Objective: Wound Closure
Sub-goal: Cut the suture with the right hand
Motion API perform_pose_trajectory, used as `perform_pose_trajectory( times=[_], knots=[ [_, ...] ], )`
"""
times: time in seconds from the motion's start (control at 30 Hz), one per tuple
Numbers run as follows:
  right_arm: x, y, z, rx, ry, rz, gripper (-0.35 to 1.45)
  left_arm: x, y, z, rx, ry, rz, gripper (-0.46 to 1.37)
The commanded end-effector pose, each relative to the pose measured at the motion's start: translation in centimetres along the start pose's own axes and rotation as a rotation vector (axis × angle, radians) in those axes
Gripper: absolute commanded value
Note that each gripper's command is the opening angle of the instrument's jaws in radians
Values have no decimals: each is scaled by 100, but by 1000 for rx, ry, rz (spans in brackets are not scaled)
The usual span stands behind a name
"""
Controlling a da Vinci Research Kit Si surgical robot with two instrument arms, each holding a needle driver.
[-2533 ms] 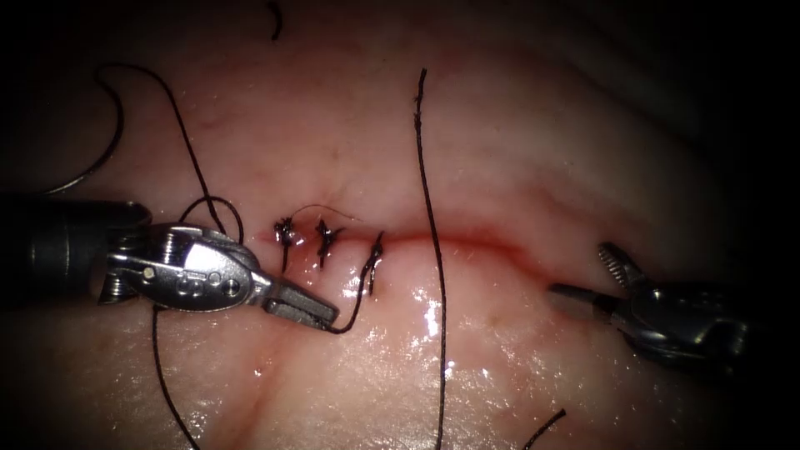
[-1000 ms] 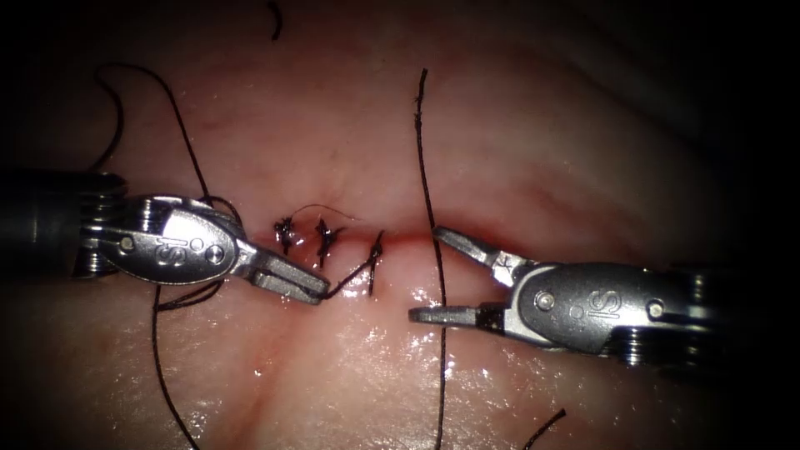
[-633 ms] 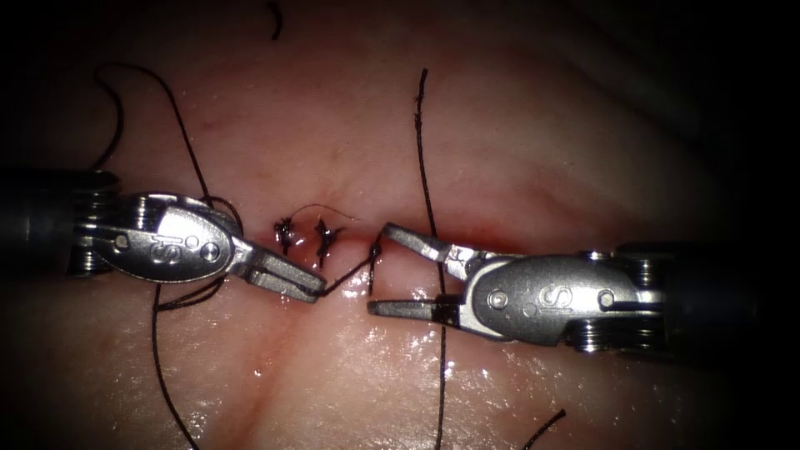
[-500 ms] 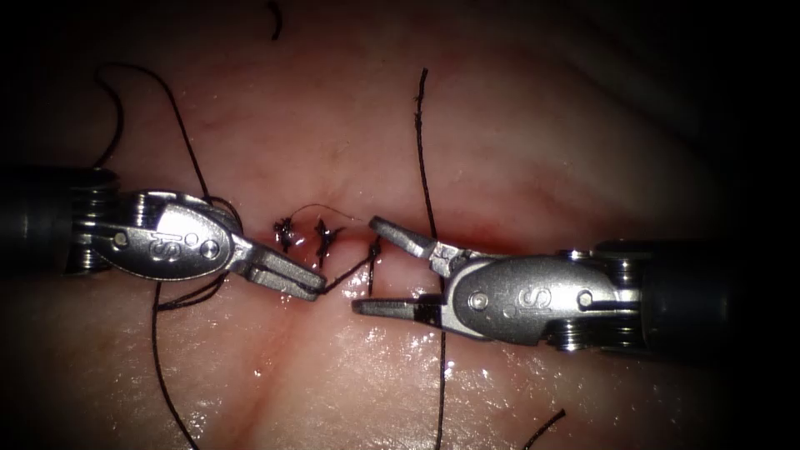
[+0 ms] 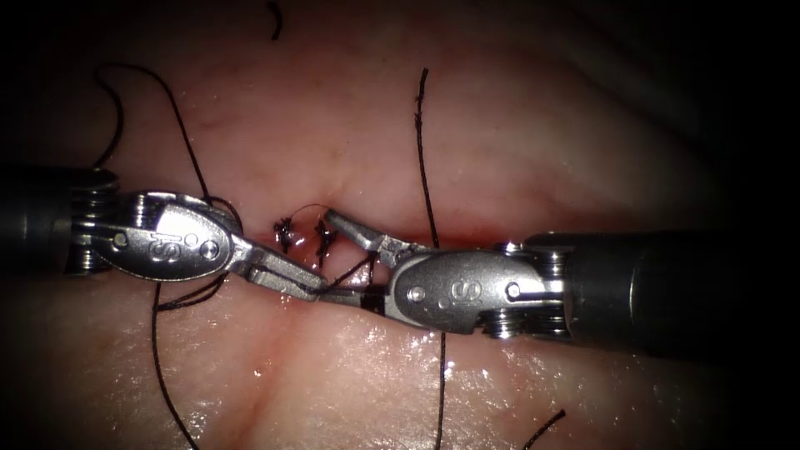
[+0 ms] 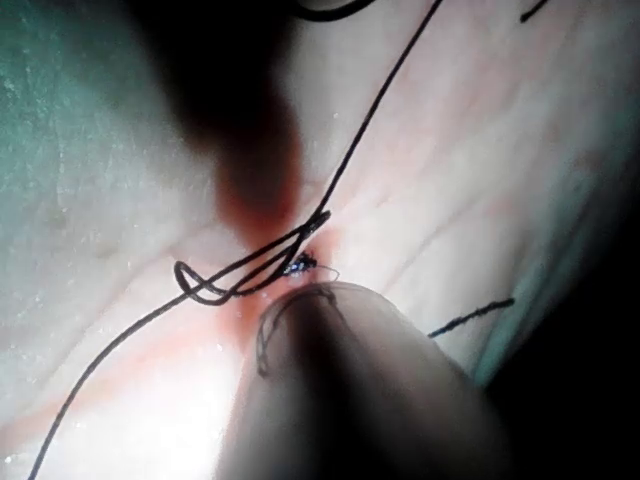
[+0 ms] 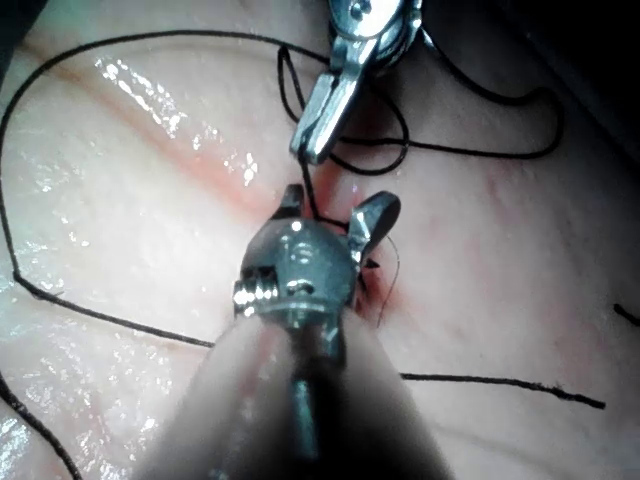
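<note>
- the left tool (image 5: 312, 290) has its jaws closed on the thread (image 5: 350, 273), pinching the short strand that runs up to the third stitch (image 5: 375, 254) on the cut (image 5: 467, 242).
- the right tool (image 5: 337, 258) has its jaws spread wide around that same strand, one jaw above it near the stitches, the other below it and reaching to the tip of the left tool; it grips nothing.
- compared with half a second ago, the right tool has moved further to the left along the cut, so that its lower jaw now meets the left tool's tip.
- in the right wrist view the right tool (image 7: 335, 215) sits open over the strand, with the left tool (image 7: 320, 130) just beyond it.
- two finished knots (image 5: 285, 232) lie on the cut just left of the held strand.
- a long loose thread (image 5: 429, 200) crosses the cut on the right side and passes under the right tool's body.
- a cut end of thread (image 5: 543, 427) lies on the tissue (image 5: 542, 150) lower right; another cut end (image 5: 275, 18) lies at the top.
- i cannot tell where the needle is.
- in the left wrist view a loop of thread (image 6: 250, 275) lies by a knot on the reddened cut.
</note>
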State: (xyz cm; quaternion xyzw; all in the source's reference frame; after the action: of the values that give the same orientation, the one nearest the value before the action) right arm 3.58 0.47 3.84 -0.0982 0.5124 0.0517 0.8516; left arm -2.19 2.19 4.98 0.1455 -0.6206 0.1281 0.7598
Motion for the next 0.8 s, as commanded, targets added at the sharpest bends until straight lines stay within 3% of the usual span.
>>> perform_pose_trajectory(
  times=[0.03,0.8],
  knots=[
    [-1,-2,3,7,5,-5,100,0,0,0,-3,0,-6,-35],
    [-25,3,18,-31,-38,-18,104,1,-3,1,-7,-1,-9,-35]
  ],
)
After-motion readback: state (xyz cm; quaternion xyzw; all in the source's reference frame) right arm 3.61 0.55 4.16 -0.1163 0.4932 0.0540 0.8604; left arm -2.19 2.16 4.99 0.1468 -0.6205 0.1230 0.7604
